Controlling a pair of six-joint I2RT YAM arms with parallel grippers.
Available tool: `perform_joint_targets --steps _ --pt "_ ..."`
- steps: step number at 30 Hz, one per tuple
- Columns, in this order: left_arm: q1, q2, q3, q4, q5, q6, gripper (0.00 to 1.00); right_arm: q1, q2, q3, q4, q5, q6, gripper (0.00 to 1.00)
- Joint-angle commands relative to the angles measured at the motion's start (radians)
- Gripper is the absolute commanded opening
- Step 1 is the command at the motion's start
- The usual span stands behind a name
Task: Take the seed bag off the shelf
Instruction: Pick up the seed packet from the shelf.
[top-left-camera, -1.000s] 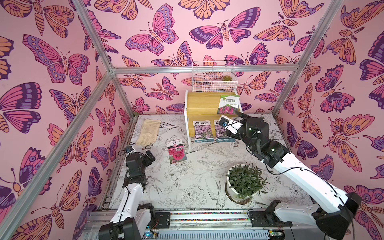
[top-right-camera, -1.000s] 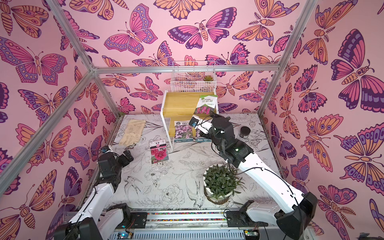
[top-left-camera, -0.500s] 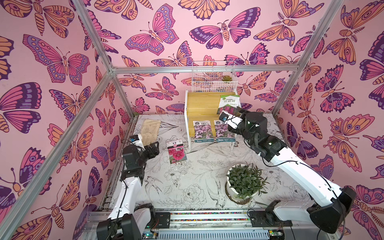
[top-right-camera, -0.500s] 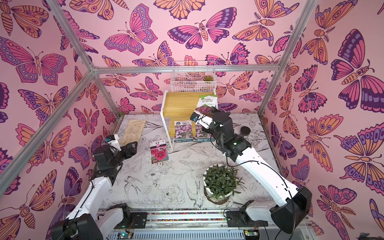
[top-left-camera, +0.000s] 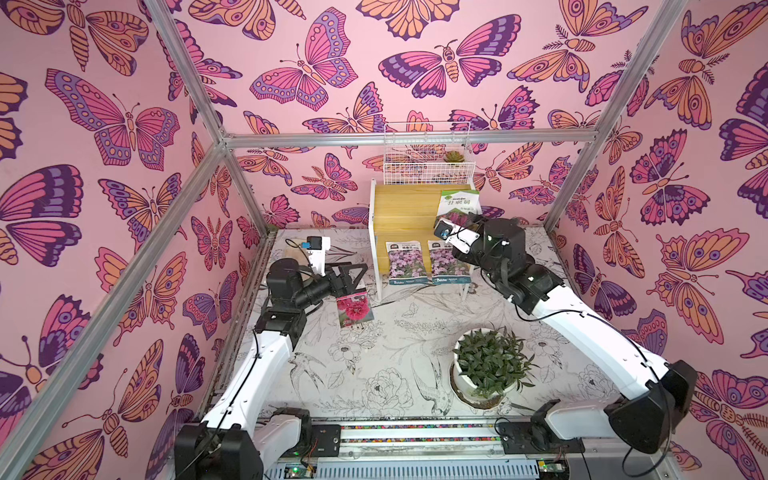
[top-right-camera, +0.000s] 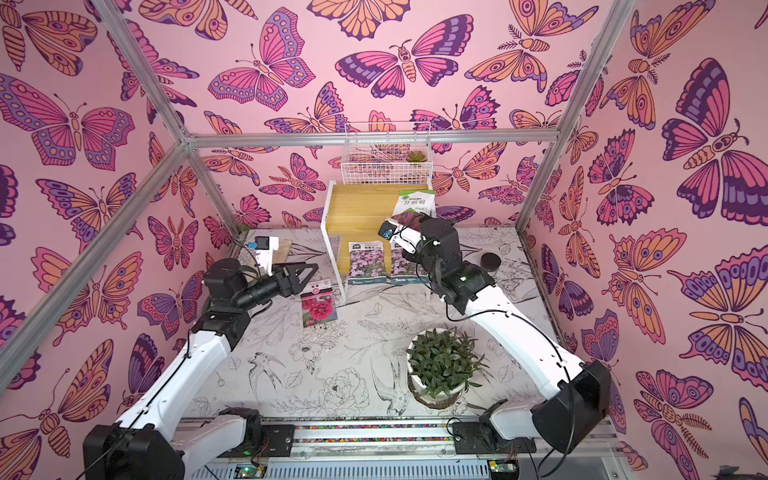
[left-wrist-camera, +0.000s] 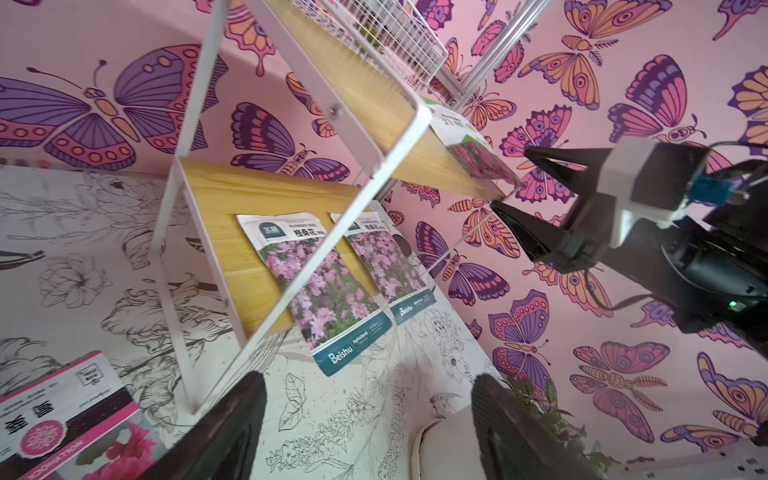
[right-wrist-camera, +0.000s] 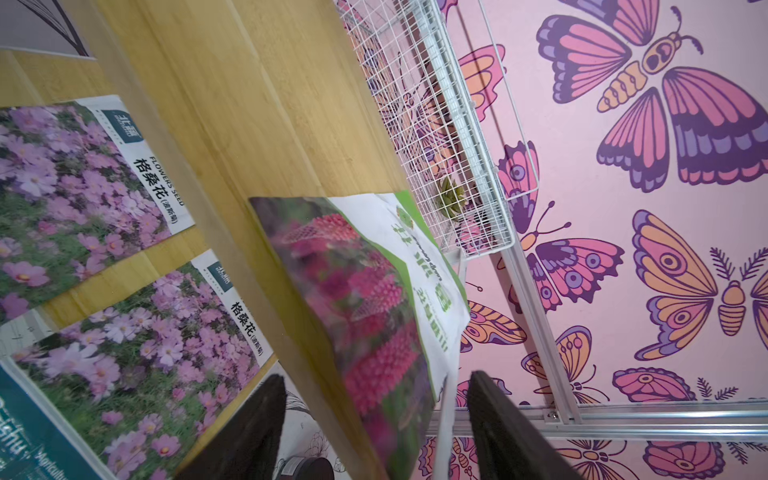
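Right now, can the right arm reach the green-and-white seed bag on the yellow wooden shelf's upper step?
Probably yes: the open right hand flanks the overhanging edge of the seed bag, nothing between.

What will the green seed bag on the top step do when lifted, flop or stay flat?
Probably flops a little: the green seed bag looks thin and flat. Likely light, since its corner overhangs the shelf without sagging much. It might slip: its face looks smooth, and the right end effector straddles only its edge.
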Motion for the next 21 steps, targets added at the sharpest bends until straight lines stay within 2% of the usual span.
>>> perform_joint_targets --steps 1,6,9,12,16,21 --pt "-0.014 -0.026 0.001 0.0 0.029 -0.017 0.81 -0.014 0.015 0.036 0.019 -0.009 0.015 0.67" --pt "-0.016 -0.042 -0.013 -0.006 0.011 -0.018 0.82 -0.016 0.017 0.037 0.04 -0.002 0.011 0.64" --pt "-0.016 -0.036 -0.013 -0.007 0.017 -0.022 0.82 -0.016 0.013 0.034 0.049 -0.003 0.014 0.57" --pt "-0.016 -0.035 -0.018 -0.006 0.014 -0.022 0.82 -0.018 0.015 0.032 0.061 0.0 0.013 0.48" --pt "-0.017 -0.037 -0.027 -0.007 0.011 -0.021 0.82 -0.021 0.019 0.029 0.084 0.006 0.012 0.18" --pt "-0.016 -0.042 -0.041 -0.007 0.007 -0.019 0.83 -0.022 0.011 0.025 0.096 0.0 0.011 0.09"
